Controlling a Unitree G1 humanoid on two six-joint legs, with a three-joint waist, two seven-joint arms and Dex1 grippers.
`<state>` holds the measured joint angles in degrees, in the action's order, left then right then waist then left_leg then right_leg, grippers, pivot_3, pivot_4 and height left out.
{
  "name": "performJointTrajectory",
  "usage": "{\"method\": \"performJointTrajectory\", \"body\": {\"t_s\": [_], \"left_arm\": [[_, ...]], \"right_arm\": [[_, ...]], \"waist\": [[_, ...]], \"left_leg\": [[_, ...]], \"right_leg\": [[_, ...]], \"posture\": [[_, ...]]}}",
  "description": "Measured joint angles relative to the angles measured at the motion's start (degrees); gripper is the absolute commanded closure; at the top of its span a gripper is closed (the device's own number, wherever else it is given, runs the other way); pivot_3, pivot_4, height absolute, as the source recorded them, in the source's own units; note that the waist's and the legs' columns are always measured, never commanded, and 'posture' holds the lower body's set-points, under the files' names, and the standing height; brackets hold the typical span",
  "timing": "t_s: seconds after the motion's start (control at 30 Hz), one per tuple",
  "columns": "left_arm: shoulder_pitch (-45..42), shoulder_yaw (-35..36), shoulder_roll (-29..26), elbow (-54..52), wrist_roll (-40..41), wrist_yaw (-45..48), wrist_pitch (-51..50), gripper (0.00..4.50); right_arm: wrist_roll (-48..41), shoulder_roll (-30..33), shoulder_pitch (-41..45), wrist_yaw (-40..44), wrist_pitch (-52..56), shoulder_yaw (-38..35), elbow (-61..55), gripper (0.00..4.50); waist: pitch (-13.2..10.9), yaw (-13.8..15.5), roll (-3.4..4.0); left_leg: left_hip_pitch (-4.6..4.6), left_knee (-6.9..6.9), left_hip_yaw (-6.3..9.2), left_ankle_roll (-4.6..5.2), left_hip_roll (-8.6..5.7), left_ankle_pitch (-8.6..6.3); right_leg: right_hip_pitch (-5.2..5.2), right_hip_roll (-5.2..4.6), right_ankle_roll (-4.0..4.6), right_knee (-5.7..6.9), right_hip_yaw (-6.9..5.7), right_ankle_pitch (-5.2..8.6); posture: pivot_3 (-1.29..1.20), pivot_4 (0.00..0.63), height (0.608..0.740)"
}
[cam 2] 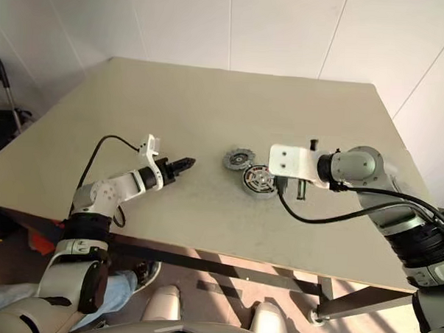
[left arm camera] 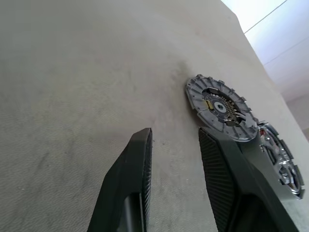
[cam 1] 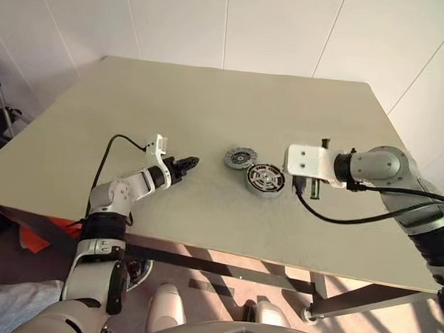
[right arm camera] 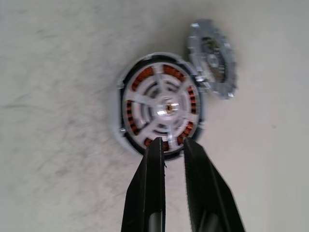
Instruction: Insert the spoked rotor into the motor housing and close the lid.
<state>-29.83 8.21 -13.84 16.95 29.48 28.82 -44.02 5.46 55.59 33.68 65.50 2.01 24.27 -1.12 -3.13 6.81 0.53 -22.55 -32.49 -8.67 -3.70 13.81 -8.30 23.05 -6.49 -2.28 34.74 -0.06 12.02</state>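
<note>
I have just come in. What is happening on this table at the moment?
A humanoid robot is assembling a small motor on the table. The motor housing, with its copper coils, lies open, and the spoked rotor already sits in it, with the lid close beside it. The right gripper hangs just over the housing's edge with its fingers slightly apart, holding nothing. The left gripper is open and empty too, pointing at the lid from the side.

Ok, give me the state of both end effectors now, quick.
Left end effector: open, holding nothing, above the table.
Right end effector: slightly open, holding nothing, over the motor housing.
</note>
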Motion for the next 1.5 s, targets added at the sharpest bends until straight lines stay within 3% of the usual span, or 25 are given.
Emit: {"method": "performJointTrajectory", "body": {"t_s": [0.07,0.37,0.9,1.0,1.13,1.2,1.5], "left_arm": [[1.3,-1.8,-0.2,-2.4,-1.8,0.0,2.0,2.87],[10.1,-0.7,1.8,-10.9,-1.7,-4.2,2.7,2.87],[10.8,0.2,2.9,-12.2,-1.6,-6.9,2.3,2.87],[10.8,0.2,2.9,-12.2,-1.6,-7.1,2.3,2.87],[10.8,0.3,2.9,-12.1,-1.6,-7.4,2.3,2.87],[10.9,0.6,2.8,-12.0,-1.6,-7.8,2.3,2.87],[10.8,1.0,3.0,-11.6,-1.7,-8.3,2.3,2.87]], "right_arm": [[3.6,-1.9,3.2,1.6,-6.8,2.3,6.0,2.28],[8.4,-6.8,7.3,5.8,-19.5,4.4,19.8,2.28],[10.3,-12.0,6.0,6.2,-16.1,3.1,21.4,2.28],[10.3,-13.7,6.4,5.8,-14.6,2.9,22.9,2.82],[10.3,-14.0,6.7,6.0,-13.7,2.2,23.0,4.09],[10.4,-14.1,6.8,7.1,-13.5,2.1,23.0,4.48],[10.7,-15.8,7.0,5.8,-10.7,2.2,23.6,4.48]], "waist": [[0.0,-0.3,0.00],[0.0,-1.0,0.00],[0.1,-1.8,-0.17],[0.2,-2.5,-0.22],[0.2,-2.6,-0.25],[0.3,-2.7,-0.40],[0.3,-3.1,-0.44]], "left_leg": [[-0.19,-0.28,0.00,0.12,0.02,-0.07],[-0.43,-0.82,0.02,0.38,-0.02,-0.21],[0.22,-0.82,0.01,0.35,0.05,-0.20],[0.50,-0.82,0.01,0.34,0.04,-0.20],[0.49,-0.81,0.02,0.34,0.03,-0.20],[0.49,-0.78,0.03,0.34,0.04,-0.20],[0.55,-0.75,0.03,0.34,0.07,-0.20]], "right_leg": [[0.07,-0.04,0.01,0.13,-0.02,-0.01],[0.01,-0.16,0.14,0.19,-0.05,-0.10],[-0.36,-0.10,0.17,0.40,-0.01,-0.12],[-0.57,-0.11,0.15,0.39,-0.01,-0.11],[-0.63,-0.12,0.15,0.37,-0.02,-0.11],[-0.65,-0.10,0.16,0.36,-0.02,-0.11],[-0.63,-0.06,0.13,0.26,-0.02,-0.09]], "posture": [[0.00,0.000,0.740],[0.00,0.000,0.740],[0.00,0.000,0.740],[0.00,0.000,0.740],[0.00,0.000,0.740],[0.00,0.000,0.740],[0.00,0.000,0.740]]}}
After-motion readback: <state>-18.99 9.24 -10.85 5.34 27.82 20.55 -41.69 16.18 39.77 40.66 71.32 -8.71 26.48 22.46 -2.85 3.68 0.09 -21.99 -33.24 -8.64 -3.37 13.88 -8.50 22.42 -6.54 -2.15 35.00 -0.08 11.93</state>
